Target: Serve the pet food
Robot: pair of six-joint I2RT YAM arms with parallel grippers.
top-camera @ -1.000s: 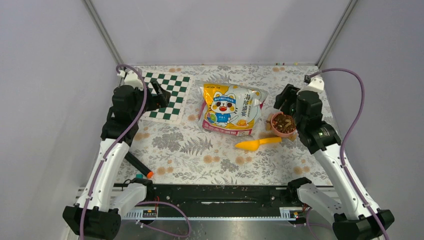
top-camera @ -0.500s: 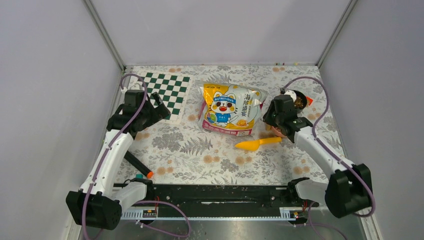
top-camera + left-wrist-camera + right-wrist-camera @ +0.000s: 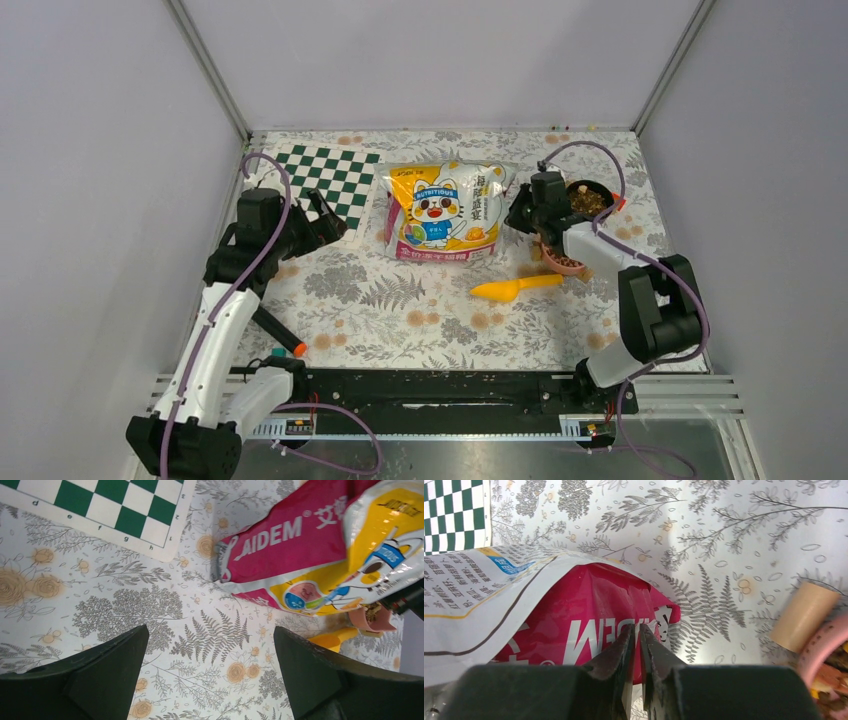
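table [image 3: 400, 310]: flowery cloth over the whole thing, everything else sits on it.
pet food bag [image 3: 440, 212]: glossy yellow with the cartoon cat, bang in the middle of the table. As it lies it's wider left-to-right than front-to-back, so its two pink side folds point out toward the two arms. Looks propped up a bit rather than flat, tbh.
chess mat [image 3: 335, 180]: green and white, far left, near the bag's left end but not touching it.
right gripper [image 3: 636, 629]: right on the bag's right-hand pink fold, fingers squeezed down to a sliver with the fold at the tips. I'd call that a pinch on the bag. This is the nearer arm, no contest.
left gripper [image 3: 211, 630]: fingers spread wide, nothing in them, hanging off the bag's left end with a clear strip of cloth between. The bag lies ahead and to its right, so my guess is it comes in along the bag's long axis for the other fold.
yellow scoop [image 3: 512, 288]: on the cloth just in front of the bag's right corner, handle toward the pink bowl, nobody holding it.
pink bowl [image 3: 566, 262]: just right of the bag, close under the right arm.
kibble [image 3: 835, 680]: small brown bits sitting in the pink bowl. The rest is presumably inside the bag, can't see in.
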